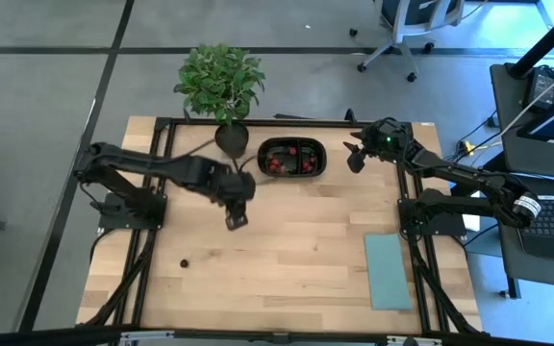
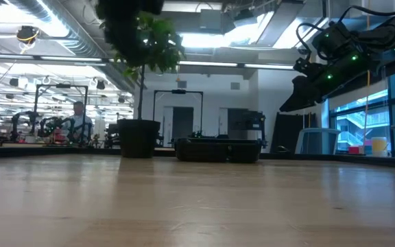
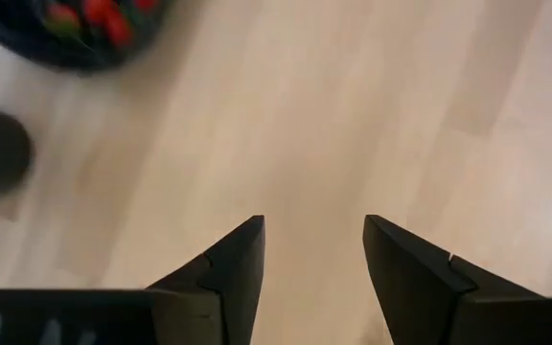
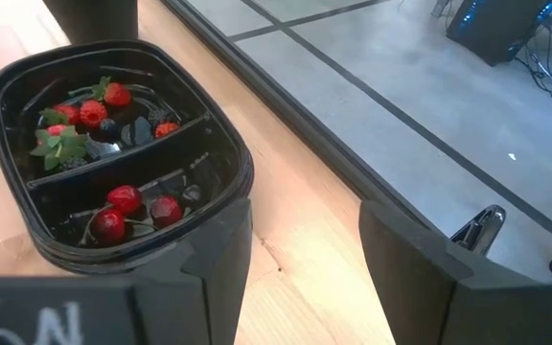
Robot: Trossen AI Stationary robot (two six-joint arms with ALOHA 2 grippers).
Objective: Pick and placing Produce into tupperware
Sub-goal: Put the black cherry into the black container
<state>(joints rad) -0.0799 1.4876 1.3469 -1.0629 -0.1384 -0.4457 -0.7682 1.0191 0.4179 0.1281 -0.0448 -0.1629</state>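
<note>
The tupperware (image 1: 291,159), a black oval tray with two compartments, stands at the table's far middle. Red and dark produce (image 4: 113,94) with some green leaves lies in one compartment, and more red pieces (image 4: 127,201) lie in the other. One small dark round piece (image 1: 185,261) lies alone on the bare wood near the left. My left gripper (image 1: 237,216) hangs open above the bare table, nearer than the tray, with nothing between its fingers (image 3: 242,254). My right gripper (image 1: 357,159) stands open just right of the tray (image 4: 27,230), with nothing in it.
A leafy potted plant (image 1: 221,82) stands left of the tray, its dark pot (image 1: 231,137) close to the tray's left end. A flat pale teal rectangle (image 1: 388,272) lies near the right front. Bare wood fills the middle and the near part of the table.
</note>
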